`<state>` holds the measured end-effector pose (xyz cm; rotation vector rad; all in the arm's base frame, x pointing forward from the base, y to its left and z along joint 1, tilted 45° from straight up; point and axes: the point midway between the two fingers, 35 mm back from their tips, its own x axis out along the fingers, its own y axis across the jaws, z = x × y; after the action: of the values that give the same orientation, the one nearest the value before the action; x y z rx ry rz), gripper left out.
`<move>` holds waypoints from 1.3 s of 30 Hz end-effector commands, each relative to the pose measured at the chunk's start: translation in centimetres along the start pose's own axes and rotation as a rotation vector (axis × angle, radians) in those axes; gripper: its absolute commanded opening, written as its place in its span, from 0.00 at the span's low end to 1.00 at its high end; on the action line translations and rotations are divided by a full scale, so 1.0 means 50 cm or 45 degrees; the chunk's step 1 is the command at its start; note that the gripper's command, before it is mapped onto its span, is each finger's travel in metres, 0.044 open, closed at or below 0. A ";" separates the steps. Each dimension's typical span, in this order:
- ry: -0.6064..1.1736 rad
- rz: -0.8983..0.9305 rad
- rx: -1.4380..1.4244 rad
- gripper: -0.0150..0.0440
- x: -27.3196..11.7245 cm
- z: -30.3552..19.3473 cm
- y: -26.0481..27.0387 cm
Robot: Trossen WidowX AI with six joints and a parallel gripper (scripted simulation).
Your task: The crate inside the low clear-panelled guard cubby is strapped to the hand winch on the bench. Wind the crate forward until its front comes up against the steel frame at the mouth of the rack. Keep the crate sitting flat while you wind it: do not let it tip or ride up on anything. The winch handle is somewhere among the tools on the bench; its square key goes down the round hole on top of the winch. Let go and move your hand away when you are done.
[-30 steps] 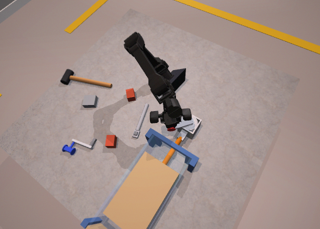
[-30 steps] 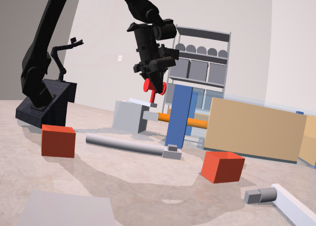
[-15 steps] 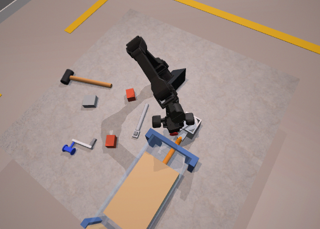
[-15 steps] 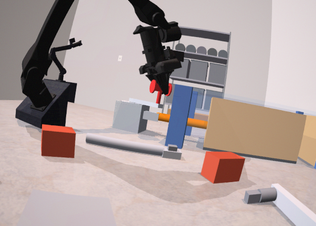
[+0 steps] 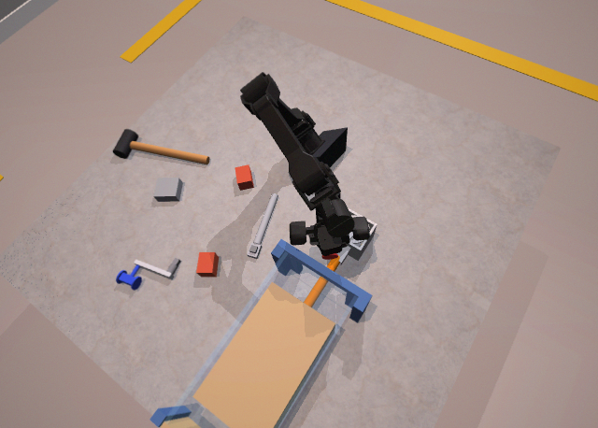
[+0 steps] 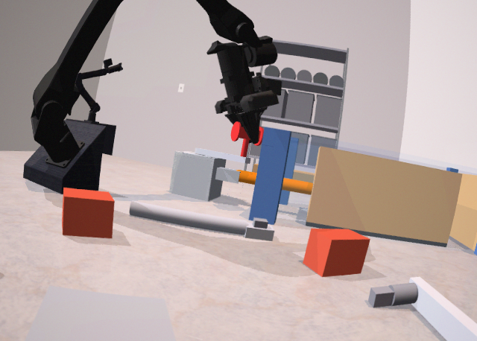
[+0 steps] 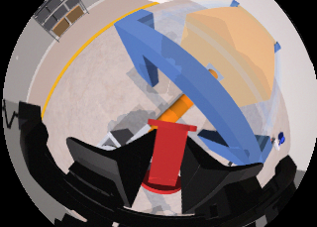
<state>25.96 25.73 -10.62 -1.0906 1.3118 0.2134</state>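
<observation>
On the worktop (image 5: 434, 182) (image 6: 192, 260) (image 7: 89, 83), two red blocks lie apart, one (image 5: 244, 177) (image 6: 88, 213) nearer the arm's base (image 5: 336, 146) (image 6: 36, 170), the other (image 5: 207, 263) (image 6: 338, 252) nearer a blue-knobbed crank (image 5: 153, 267) (image 6: 443, 310) (image 7: 281, 138). There are also one mallet (image 5: 168, 152), one grey block (image 5: 168, 189) (image 6: 101, 314) and one silver bar (image 5: 265, 225) (image 6: 188, 217). The single arm (image 5: 285, 129) (image 6: 78, 48) arches high, then bends down at the wrist, its claw (image 5: 330, 257) (image 6: 250, 135) (image 7: 169, 135) tilted downward. The claw is partly closed — clamped on the red grip (image 5: 330, 256) (image 6: 241, 130) (image 7: 169, 158) of a second crank, whose pale arm reaches over the one winch (image 5: 358, 250) (image 6: 194, 176) (image 7: 112, 139). One crate (image 5: 265, 356) (image 6: 381, 199) (image 7: 228, 49) sits flat in the clear-panelled cubby, its front short of the blue frame (image 5: 323, 278) (image 6: 271, 176) (image 7: 198, 83) — one orange strap (image 5: 316, 291) (image 6: 297, 185) (image 7: 175, 110) runs between winch and crate.
</observation>
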 end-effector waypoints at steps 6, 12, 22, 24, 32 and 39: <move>-0.014 0.020 0.013 0.25 0.014 0.025 0.035; -0.014 0.021 0.013 0.25 0.017 0.034 0.051; -0.015 0.022 0.013 0.25 0.022 0.046 0.078; -0.015 0.022 0.013 0.25 0.022 0.048 0.084; -0.016 0.023 0.013 0.25 0.024 0.055 0.108; -0.016 0.024 0.013 0.25 0.025 0.058 0.130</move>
<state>25.12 29.58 -14.17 -1.0830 1.2972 0.1960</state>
